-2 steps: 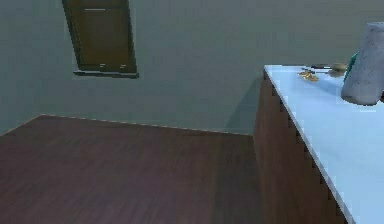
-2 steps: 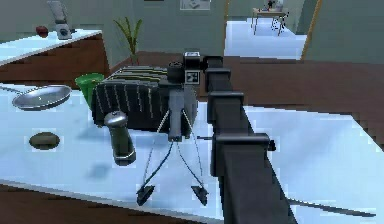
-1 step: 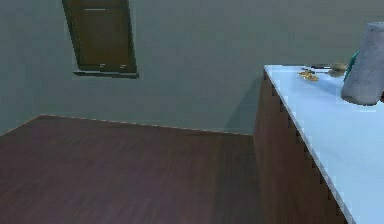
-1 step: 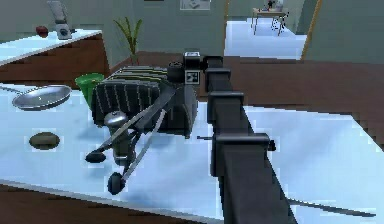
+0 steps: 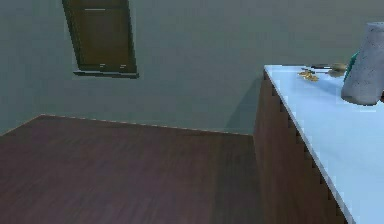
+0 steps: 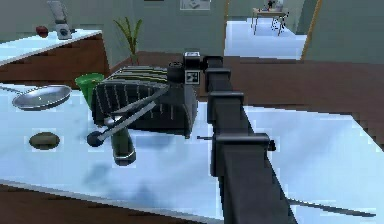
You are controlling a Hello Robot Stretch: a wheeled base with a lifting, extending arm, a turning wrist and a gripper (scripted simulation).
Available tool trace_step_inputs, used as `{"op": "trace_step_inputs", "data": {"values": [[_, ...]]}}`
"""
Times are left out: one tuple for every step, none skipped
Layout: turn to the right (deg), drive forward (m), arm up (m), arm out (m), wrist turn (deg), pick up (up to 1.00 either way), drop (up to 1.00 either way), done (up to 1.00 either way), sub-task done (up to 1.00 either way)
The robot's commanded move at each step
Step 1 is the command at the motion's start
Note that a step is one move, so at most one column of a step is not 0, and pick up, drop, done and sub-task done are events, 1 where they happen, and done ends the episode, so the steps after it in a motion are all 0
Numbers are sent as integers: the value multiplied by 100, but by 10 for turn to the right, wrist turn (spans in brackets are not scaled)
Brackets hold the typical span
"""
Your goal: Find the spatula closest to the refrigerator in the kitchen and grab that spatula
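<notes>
Grey-green wall (image 5: 200,60) dead ahead, dark window (image 5: 100,35) high at the forward view's left; dark wood floor (image 5: 120,170) below; a pale-topped counter (image 5: 330,140), brown-sided, at right; in the arm side view, a pale countertop (image 6: 320,150), a second counter (image 6: 40,48) beyond, a potted plant (image 6: 128,35), and a table (image 6: 268,14) in a bright far room.

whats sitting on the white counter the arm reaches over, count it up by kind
toaster: 1
pan: 1
green thing behind the toaster: 1
dark upright cylinder: 1
small dark round thing: 1
thin grey utensil: 1
total: 6
</notes>
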Motion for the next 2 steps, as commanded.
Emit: {"op": "trace_step_inputs", "data": {"values": [[0, 0, 0, 0, 450, 0, 0, 0, 0], [0, 0, 0, 0, 450, 0, 0, 0, 0]]}}
